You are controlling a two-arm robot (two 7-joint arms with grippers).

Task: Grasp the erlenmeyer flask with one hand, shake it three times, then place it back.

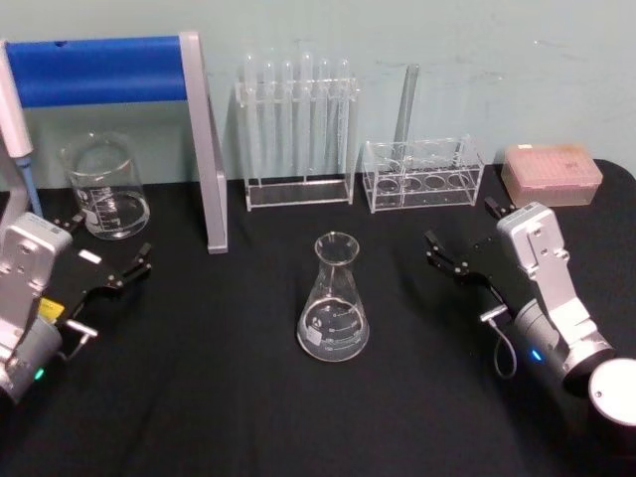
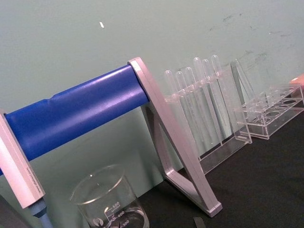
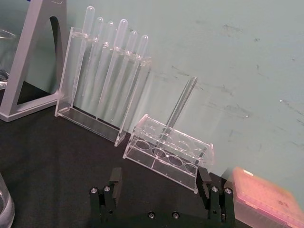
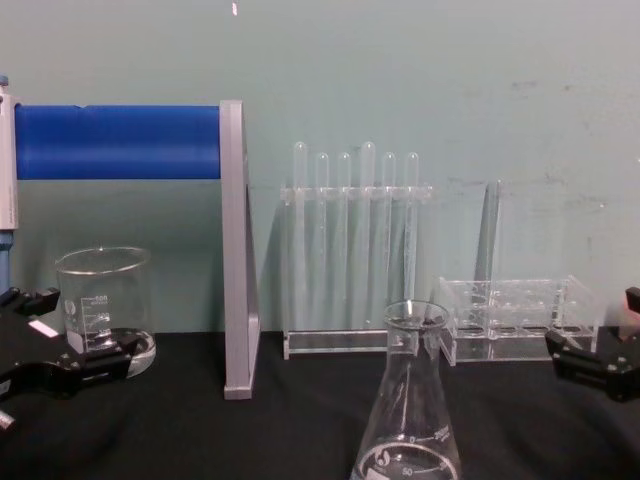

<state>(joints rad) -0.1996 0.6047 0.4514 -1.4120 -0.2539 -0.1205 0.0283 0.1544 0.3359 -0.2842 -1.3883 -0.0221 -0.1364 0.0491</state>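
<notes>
Glass erlenmeyer flask (image 1: pixel 333 303) upright between spread left hand (image 1: pixel 111 260) and spread right hand (image 1: pixel 462 246), test-tube racks (image 1: pixel 298 134) behind

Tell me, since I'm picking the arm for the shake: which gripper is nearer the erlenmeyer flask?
Right. The right gripper sits open just right of the erlenmeyer flask; the left gripper is open farther off, by the beaker.
</notes>
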